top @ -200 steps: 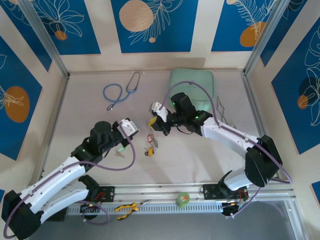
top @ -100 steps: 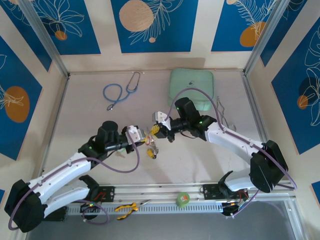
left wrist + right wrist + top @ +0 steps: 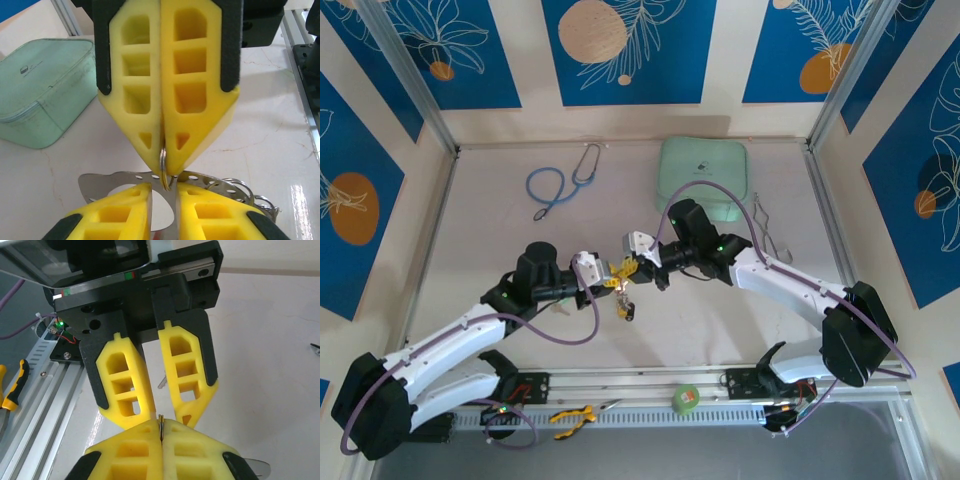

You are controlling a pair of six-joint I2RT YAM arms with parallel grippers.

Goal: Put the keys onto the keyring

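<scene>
Above the worktop [image 3: 720, 320], the right gripper [image 3: 161, 427] pinches the keyring [image 3: 163, 162] while the left gripper [image 3: 164, 186], slightly parted, faces it.

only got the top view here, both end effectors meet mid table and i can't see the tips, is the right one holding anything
observer: Yes. The right wrist view shows the right end effector shut on a thin metal ring, held edge-on at the very tips.
operator: and the left one, clamped too
observer: No. In the left wrist view the left end effector has its fingers a little apart, with table showing through the gap.
operator: what's between them
observer: A perforated silvery band runs across just past the left tips. The pinched ring overlaps it, but I cannot tell whether it is threaded on.
</scene>
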